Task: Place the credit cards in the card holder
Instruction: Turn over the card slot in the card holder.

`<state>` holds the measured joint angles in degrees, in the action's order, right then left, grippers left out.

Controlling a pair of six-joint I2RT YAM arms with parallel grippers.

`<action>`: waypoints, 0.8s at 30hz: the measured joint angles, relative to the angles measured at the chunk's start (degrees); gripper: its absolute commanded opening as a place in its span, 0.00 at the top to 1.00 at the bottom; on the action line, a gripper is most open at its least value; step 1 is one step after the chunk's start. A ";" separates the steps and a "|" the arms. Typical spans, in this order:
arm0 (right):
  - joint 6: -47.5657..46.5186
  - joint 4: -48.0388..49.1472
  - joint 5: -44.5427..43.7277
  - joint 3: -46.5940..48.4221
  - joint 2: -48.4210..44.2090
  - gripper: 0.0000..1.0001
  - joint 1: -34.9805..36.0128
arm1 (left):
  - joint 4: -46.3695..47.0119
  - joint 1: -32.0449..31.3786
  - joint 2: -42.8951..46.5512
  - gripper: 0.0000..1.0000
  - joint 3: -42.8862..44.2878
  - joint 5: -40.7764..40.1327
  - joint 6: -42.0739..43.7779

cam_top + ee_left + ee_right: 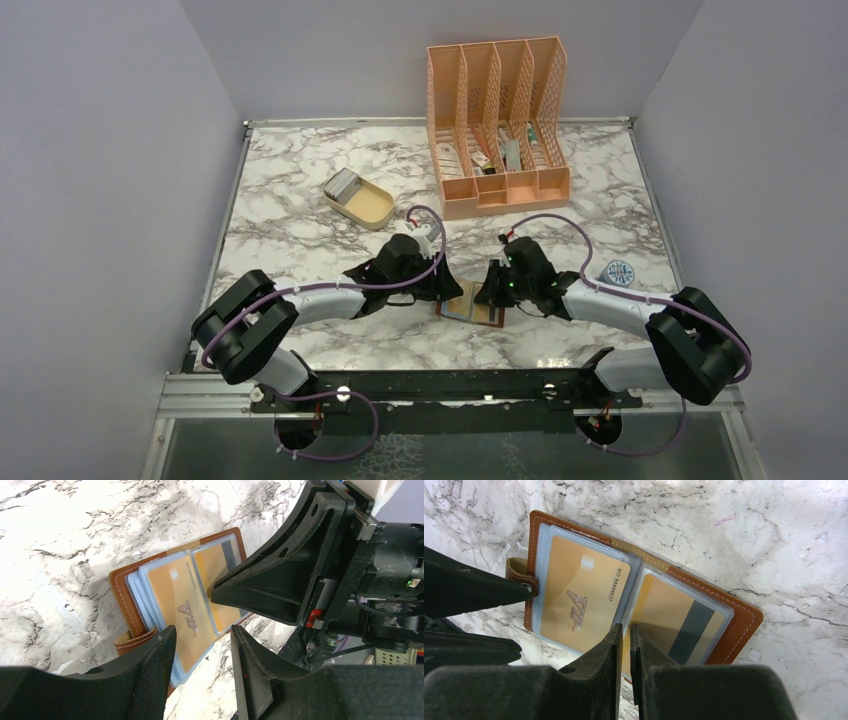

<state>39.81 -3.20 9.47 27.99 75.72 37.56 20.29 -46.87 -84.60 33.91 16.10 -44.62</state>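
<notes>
Left gripper (202,635), half open, empty, straddles the pocketed gold card (180,605); right gripper (624,630), nearly shut, steadies card holder (739,625): withdraw straight.

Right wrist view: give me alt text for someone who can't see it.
An open brown card holder lies on a marble table, a gold card in each clear sleeve: the left reads VIP, the right shows a dark stripe. The right gripper, fingers nearly shut, sits at its centre fold.

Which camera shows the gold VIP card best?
Right wrist: the gold VIP card lies nearly whole in its sleeve. Left wrist has it slanted and partly hidden. From the top it cannot be made out.
</notes>
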 measured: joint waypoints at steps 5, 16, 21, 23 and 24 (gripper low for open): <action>0.00 0.00 0.00 0.00 0.00 0.88 0.00 | -0.52 0.00 -0.87 0.53 0.15 -0.33 0.52; 0.00 0.20 0.02 -0.24 -0.31 0.88 0.00 | -1.51 0.00 -1.73 0.53 0.15 -0.79 0.72; 0.00 0.20 0.04 -0.26 -0.42 0.88 0.00 | -1.51 0.00 -2.23 0.53 0.15 -1.03 0.85; 0.00 0.20 0.04 -0.26 -0.42 0.88 0.00 | -1.51 0.00 -2.58 0.53 0.15 -1.16 0.90; 0.02 0.20 0.07 -0.26 -0.42 0.88 0.00 | -1.51 0.00 -2.73 0.53 0.15 -1.20 0.90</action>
<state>39.83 -3.01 9.54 27.73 75.31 37.56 18.79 -46.87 -87.33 34.06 14.90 -43.72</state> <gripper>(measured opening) 0.122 0.472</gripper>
